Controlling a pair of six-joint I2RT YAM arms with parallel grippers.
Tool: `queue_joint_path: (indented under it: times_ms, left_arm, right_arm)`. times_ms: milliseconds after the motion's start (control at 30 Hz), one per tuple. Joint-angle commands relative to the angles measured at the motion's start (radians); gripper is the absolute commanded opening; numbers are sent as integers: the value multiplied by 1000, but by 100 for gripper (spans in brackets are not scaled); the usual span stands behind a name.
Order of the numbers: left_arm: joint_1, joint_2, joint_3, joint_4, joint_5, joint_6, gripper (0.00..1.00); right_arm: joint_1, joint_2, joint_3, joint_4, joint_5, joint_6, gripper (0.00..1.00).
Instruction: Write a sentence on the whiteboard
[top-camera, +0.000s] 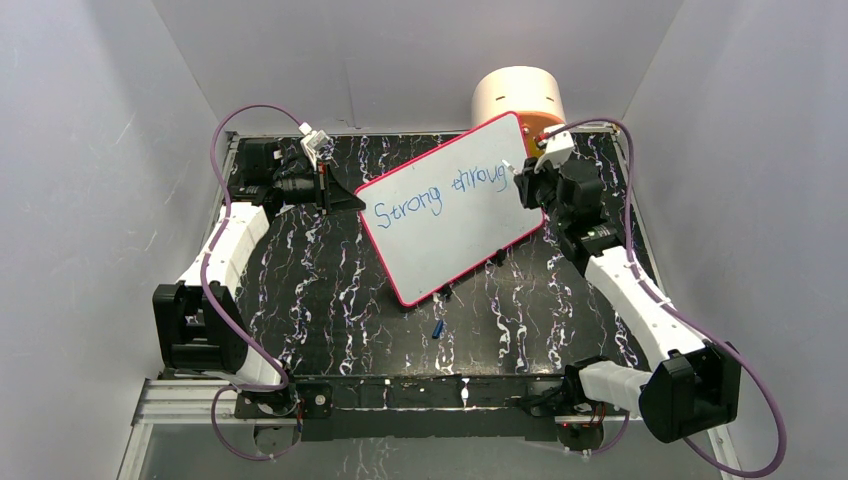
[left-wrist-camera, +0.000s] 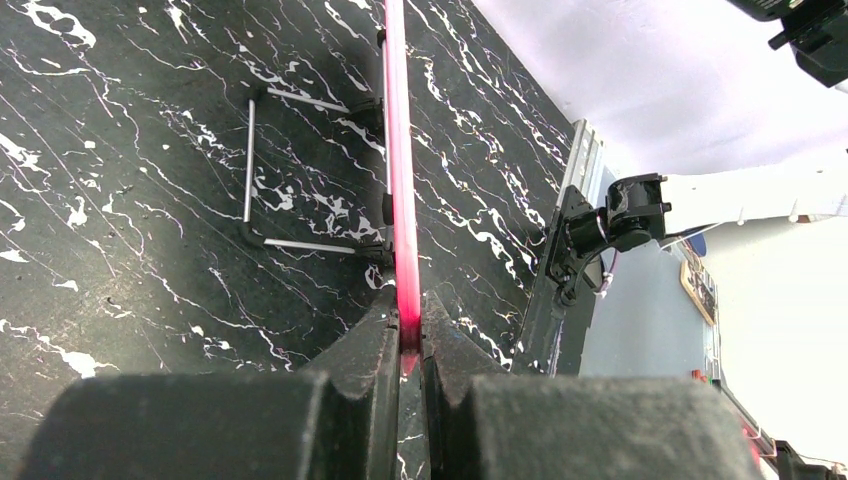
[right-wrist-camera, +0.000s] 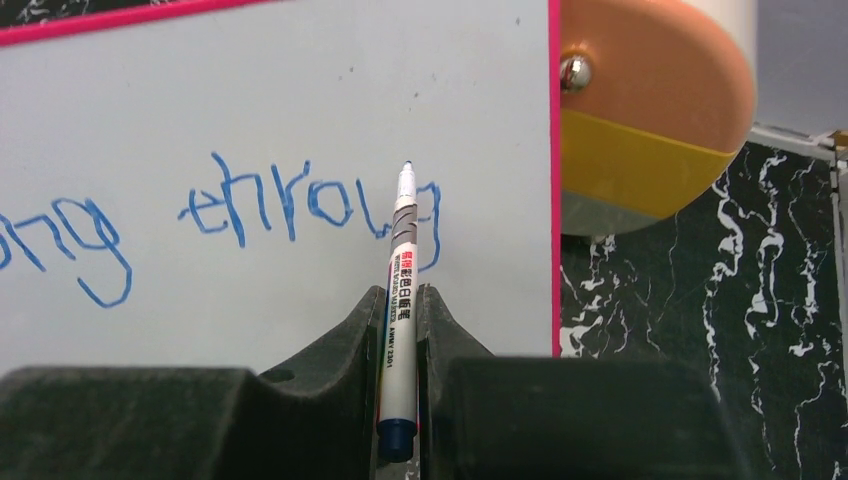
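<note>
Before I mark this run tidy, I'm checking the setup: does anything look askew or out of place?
The whiteboard sits skewed to the edges of the table, its frame pinched in the left hand. A small blue piece, perhaps a cap, lies loose by the board's near corner.

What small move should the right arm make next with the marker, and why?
Probably shift the tip of the marker slightly right of the "g" and begin an "h". The sentence reads only "Strong throug", the right gripper is shut on the marker, and the left gripper clamps the edge of the whiteboard. There is little white before the pink frame, so keep the letter narrow.
</note>
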Motion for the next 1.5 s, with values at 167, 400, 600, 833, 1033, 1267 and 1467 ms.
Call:
queue_joint_path:
  times_ms: [167, 400, 600, 833, 1033, 1267, 1467]
  left_arm:
    - [-3, -60, 10, -31, 28, 18, 0]
    - [-3, -61, 13, -40, 30, 23, 0]
    - [-3, -63, 14, -41, 33, 24, 0]
    - [-3, -66, 14, -43, 37, 26, 0]
    - [-4, -68, 13, -43, 39, 27, 0]
    - [-3, -68, 14, -44, 39, 29, 0]
    - [-3, -68, 13, -44, 40, 29, 0]
  right_arm:
    - [-23, 69, 103, 117, 4, 1, 0]
    - [-35, 103, 109, 128, -7, 1, 0]
    - [-42, 117, 112, 132, -5, 1, 0]
    - [-48, 133, 119, 132, -18, 1, 0]
    - [-48, 150, 123, 113, -25, 1, 0]
    - [-48, 142, 103, 77, -25, 1, 0]
    - [-47, 132, 72, 69, -26, 1, 0]
